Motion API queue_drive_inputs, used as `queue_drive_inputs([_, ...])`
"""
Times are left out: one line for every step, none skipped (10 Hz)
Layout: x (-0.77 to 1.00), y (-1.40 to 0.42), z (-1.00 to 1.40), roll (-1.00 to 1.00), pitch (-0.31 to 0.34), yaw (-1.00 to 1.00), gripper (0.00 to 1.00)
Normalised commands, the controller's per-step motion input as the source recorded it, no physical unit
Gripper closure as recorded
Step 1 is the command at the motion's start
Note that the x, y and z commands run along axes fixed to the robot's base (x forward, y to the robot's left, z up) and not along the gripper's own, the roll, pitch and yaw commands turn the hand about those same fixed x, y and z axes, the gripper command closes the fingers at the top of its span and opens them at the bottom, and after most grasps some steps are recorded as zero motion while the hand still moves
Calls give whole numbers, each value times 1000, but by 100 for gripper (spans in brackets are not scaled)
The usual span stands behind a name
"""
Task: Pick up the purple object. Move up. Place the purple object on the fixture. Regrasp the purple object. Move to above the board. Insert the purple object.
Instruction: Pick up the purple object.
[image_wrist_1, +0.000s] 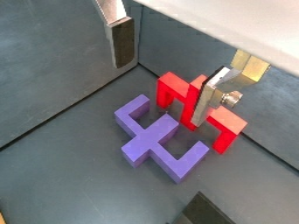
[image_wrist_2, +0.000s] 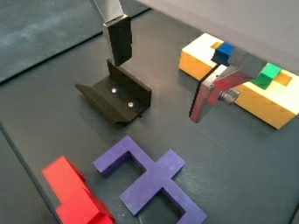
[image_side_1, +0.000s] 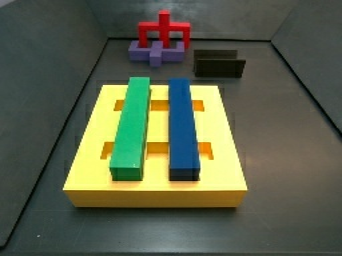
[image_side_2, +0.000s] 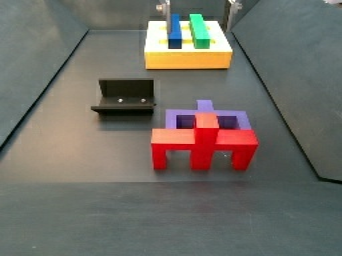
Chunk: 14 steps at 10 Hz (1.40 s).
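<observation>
Purple object (image_wrist_1: 159, 142) beneath open tool (image_wrist_1: 167, 73)

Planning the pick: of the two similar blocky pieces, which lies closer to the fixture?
The purple object: it lies next to the fixture, while the red piece sits beyond it. The gripper hangs open above.

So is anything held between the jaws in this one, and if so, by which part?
Nothing is held. The gripper hangs open in the air, its jaws apart and empty, and the purple object lies untouched on the floor beside the red piece.
</observation>
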Motion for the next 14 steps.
queue_drive_inputs([0, -9, -31, 20, 0, 0, 0])
queue_drive_inputs([117, 0, -663, -56, -54, -6, 0])
queue_drive_inputs([-23, 3, -889, -49, -179, -43, 0])
queue_drive_inputs([-11, 0, -811, -73, -209, -43, 0])
queue_drive_inputs([0, 0, -717, -106, -243, -26, 0])
queue_drive_inputs([0, 0, -740, -93, -233, -54, 0])
queue_drive_inputs([-66, 0, -809, -70, -207, -91, 0])
queue_drive_inputs([-174, 0, -820, -77, -190, -111, 0])
queue_drive_inputs([-434, -54, -720, -87, -240, -126, 0])
queue_drive_inputs([-454, -109, -660, -111, -259, -177, 0])
queue_drive_inputs([-377, -43, -689, -79, -277, -186, 0])
queue_drive_inputs([-160, 0, -651, -114, -260, -60, 0])
queue_drive_inputs([0, 0, -603, -163, -236, -26, 0])
queue_drive_inputs([9, 0, -620, -156, -233, -109, 0])
